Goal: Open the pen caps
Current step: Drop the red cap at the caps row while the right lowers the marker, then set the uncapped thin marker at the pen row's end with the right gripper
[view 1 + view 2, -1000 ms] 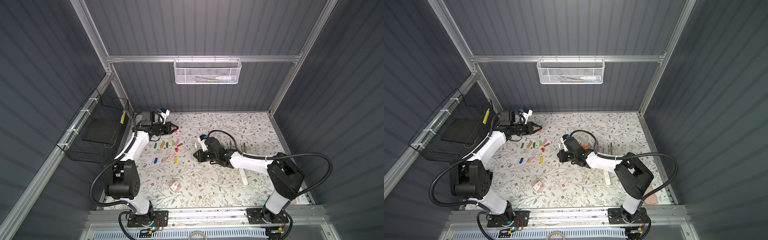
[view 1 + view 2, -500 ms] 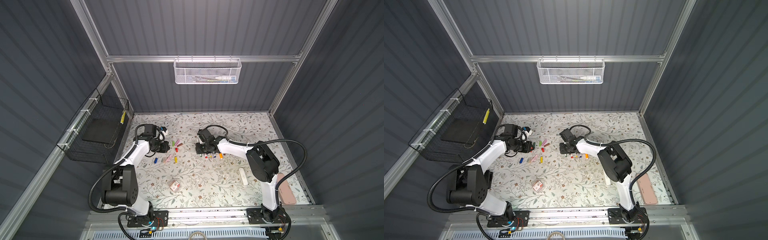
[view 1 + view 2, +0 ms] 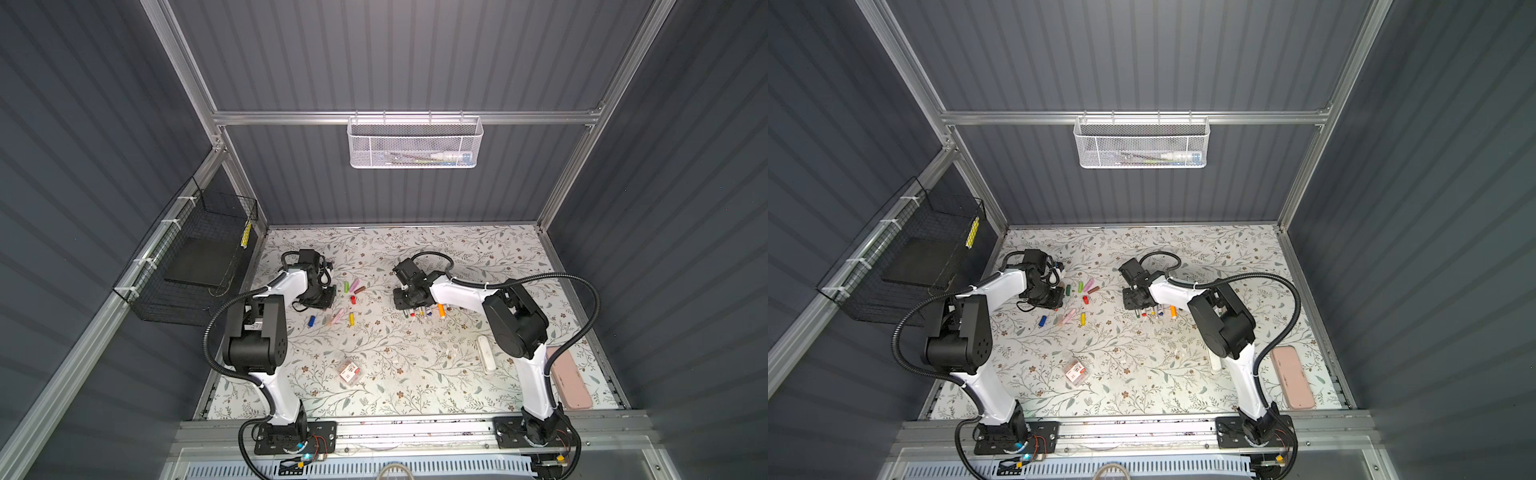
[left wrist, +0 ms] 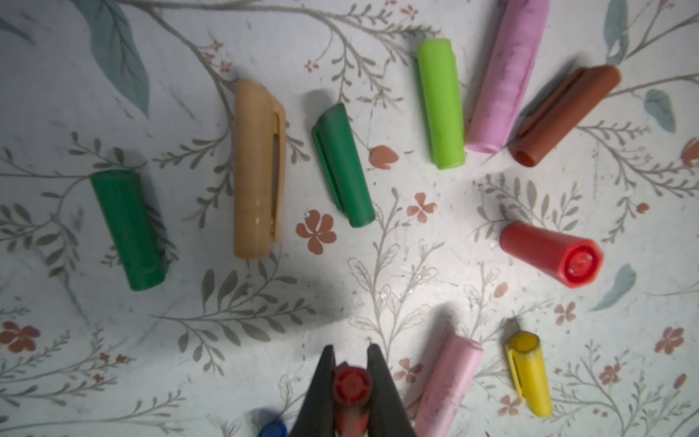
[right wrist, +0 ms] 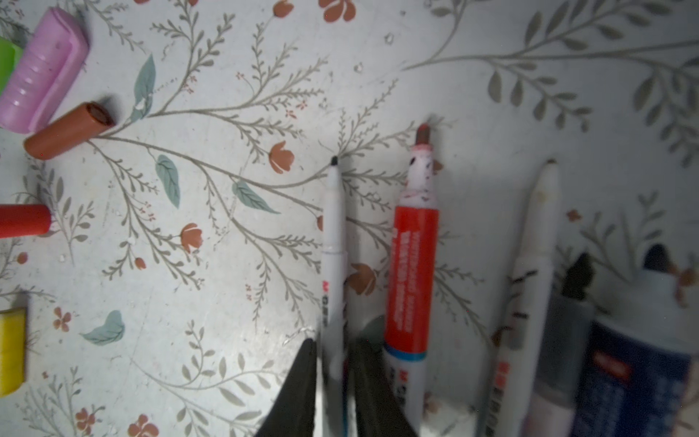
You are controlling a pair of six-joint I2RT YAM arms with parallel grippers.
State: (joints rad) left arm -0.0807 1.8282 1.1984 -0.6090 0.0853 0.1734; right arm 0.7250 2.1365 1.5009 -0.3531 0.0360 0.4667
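Note:
Several loose pen caps (image 4: pixel 257 170) lie on the floral mat: green, tan, lilac, brown, red, pink, yellow and blue. In both top views they sit in a cluster (image 3: pixel 353 300) (image 3: pixel 1086 299) left of centre. My left gripper (image 4: pixel 351 386) (image 3: pixel 322 301) is shut on a red pen cap (image 4: pixel 351 389), low over the mat beside the cluster. My right gripper (image 5: pixel 333 342) (image 3: pixel 405 305) straddles a slim white pen (image 5: pixel 334 246) lying uncapped in a row of pens (image 3: pixel 424 311), with its jaws slightly apart from it.
A red marker (image 5: pixel 414 265) and a white pen (image 5: pixel 529 283) lie beside the slim one. A white oblong case (image 3: pixel 486 353), a pink case (image 3: pixel 567 380) and a small clear box (image 3: pixel 350 371) lie nearer the front. A black wire basket (image 3: pixel 199 257) hangs on the left wall.
The left gripper has come down from the back left to the mat beside the caps. The right arm has folded back, its gripper coming down to the row of pens.

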